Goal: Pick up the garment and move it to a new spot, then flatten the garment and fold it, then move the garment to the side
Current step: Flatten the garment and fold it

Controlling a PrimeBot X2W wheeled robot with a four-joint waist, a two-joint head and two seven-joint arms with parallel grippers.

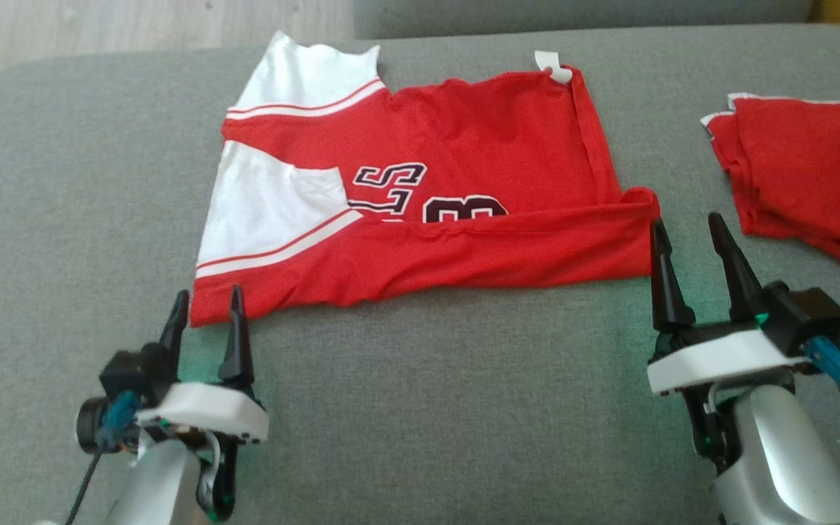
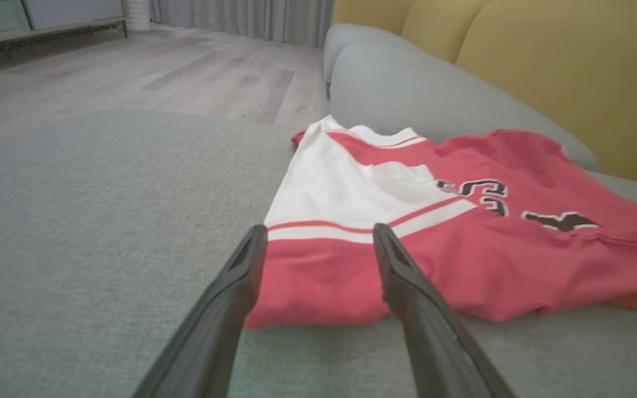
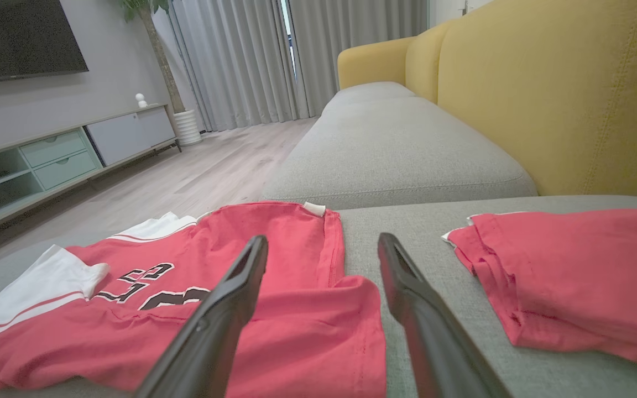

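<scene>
The garment (image 1: 464, 146) is a red jersey with white sleeves and dark numbers, spread on the grey cushion with its near edge folded over toward the middle. It also shows in the left wrist view (image 2: 462, 237) and the right wrist view (image 3: 274, 309). My left gripper (image 1: 205, 310) is open, its fingertips at the garment's near left corner; that corner lies between the fingers (image 2: 318, 243). My right gripper (image 1: 690, 237) is open at the garment's near right corner, with the fold's edge between its fingers (image 3: 321, 249). Neither holds anything.
A second red cloth (image 1: 806, 168), folded, lies on the cushion to the right, also in the right wrist view (image 3: 573, 271). The yellow sofa back (image 3: 545, 99) rises behind. The cushion's left edge drops to a wooden floor (image 2: 158, 77). Grey cushion (image 1: 427, 408) lies bare in front.
</scene>
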